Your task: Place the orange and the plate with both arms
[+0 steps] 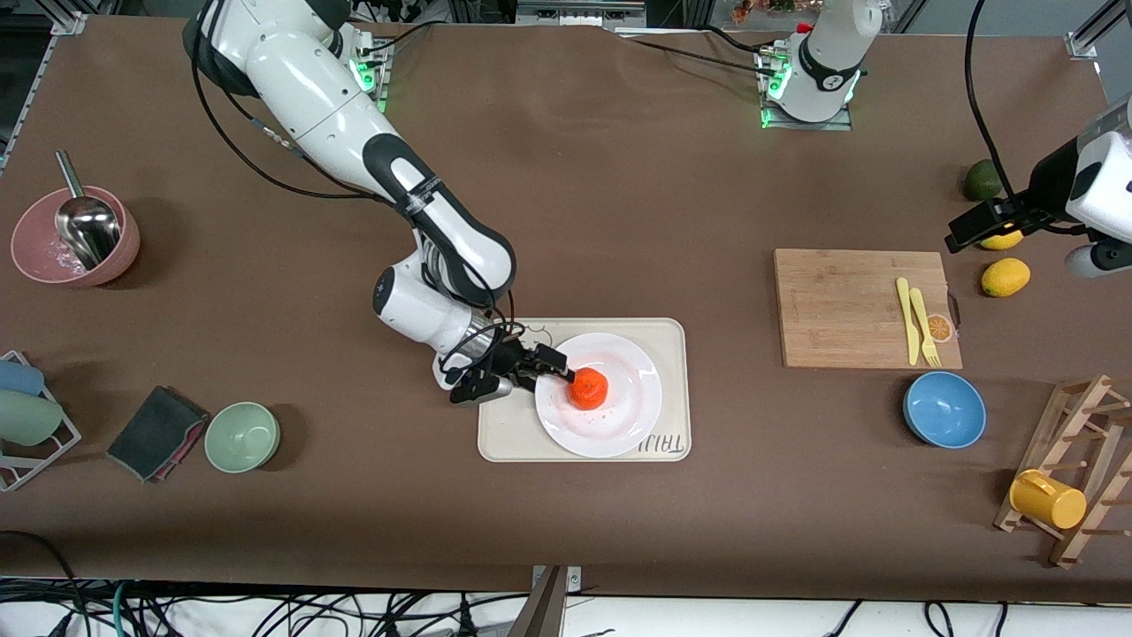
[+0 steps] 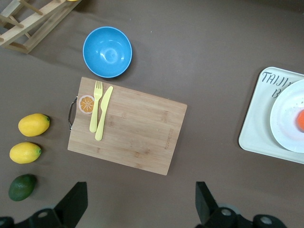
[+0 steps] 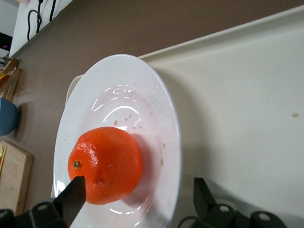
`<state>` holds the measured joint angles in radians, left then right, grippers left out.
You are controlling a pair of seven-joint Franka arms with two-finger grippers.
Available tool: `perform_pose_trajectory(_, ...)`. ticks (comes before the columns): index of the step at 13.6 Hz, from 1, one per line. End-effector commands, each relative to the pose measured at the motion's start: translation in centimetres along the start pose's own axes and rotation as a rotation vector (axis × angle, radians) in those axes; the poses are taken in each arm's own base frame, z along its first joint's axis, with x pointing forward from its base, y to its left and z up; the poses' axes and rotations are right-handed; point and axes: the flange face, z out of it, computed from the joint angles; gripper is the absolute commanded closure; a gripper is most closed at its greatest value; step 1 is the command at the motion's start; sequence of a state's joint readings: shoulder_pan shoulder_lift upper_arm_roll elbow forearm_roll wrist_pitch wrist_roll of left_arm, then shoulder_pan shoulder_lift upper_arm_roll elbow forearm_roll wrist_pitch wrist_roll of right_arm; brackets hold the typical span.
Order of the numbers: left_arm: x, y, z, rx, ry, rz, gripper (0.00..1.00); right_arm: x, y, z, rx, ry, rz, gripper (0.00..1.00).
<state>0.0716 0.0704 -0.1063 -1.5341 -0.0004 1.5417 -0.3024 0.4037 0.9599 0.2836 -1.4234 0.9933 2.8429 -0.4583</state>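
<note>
Right gripper [image 1: 559,367] is low over the rim of the round glossy white plate [image 1: 632,416], at about 9 o'clock on the plate in the front view. Its fingers are spread wide and hold nothing; in the right wrist view one finger [image 3: 71,202] touches or nearly touches the small round red-orange orange [image 1: 588,388], the other stands off over the rim. The orange sits free in the plate's well, roughly centred. The plate rests on the rectangular cream tray [image 1: 670,341], mid-table.

Left gripper [image 2: 141,205] hangs high over bare table at the left arm's end, fingers wide, empty, waiting. Below it in its wrist view: a wooden cutting board [image 2: 137,130] with a yellow plastic fork [image 2: 96,105] and knife [image 2: 103,114], a blue bowl [image 2: 107,51] at 12 o'clock of the board, two yellow lemons [image 2: 33,124] and a dark green avocado-like fruit [image 2: 21,186] off the handle end.

Handling, my read: the orange is light, firm, a bit springy and rolls easily; pinch across its widest middle. The plate looks stiff, slick and breakable; take it by the wide rim and keep it level so the fruit stays put. Placement looks done or close.
</note>
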Motion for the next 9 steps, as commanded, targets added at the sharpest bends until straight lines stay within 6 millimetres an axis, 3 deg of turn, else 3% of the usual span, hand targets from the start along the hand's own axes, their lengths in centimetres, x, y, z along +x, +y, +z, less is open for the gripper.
perform_pose_trajectory(1,0.3,0.0,-0.6,0.008,0.010,0.009,0.00,0.3,-1.3,-0.8,-0.040,-0.029,-0.118,0.00)
perform_pose_trajectory(4,0.3,0.0,-0.6,0.008,0.010,0.009,0.00,2.0,-2.2,-1.9,-0.076,-0.138,-0.321,0.00)
perform_pose_trajectory(7,0.3,-0.1,-0.6,0.007,0.012,0.008,0.00,4.2,-1.2,-5.3,-0.180,-0.279,-0.422,0.00)
perform_pose_trajectory(9,0.3,-0.1,-0.6,0.007,0.012,0.008,0.00,6.0,-1.5,-8.1,-0.266,-0.356,-0.528,0.00)
